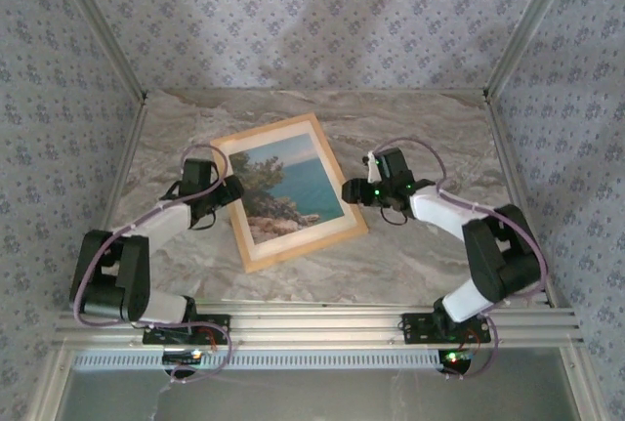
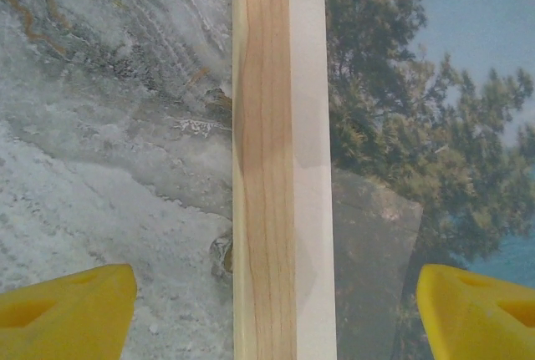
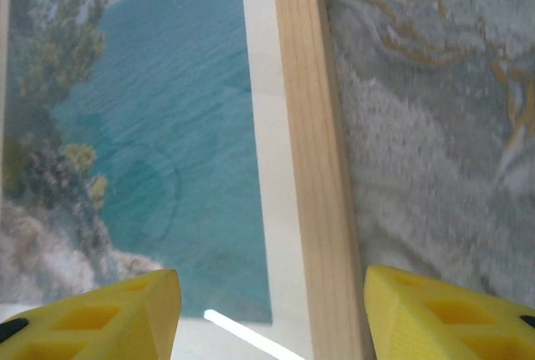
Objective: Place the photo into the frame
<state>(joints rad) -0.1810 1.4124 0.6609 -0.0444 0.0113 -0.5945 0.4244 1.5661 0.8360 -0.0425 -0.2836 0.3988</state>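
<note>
Marbled tabletop; floral wallpaper walls around

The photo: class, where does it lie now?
In the top view the photo lies inside the frame on the table, between the left hand and the right hand.

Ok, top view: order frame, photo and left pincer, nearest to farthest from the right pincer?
1. Light wooden rectangular frame: right rail under the right pincer.
2. Turquoise sea-and-trees photo: just left, inside.
3. Left pincer: at the opposite rail, leftmost.
</note>
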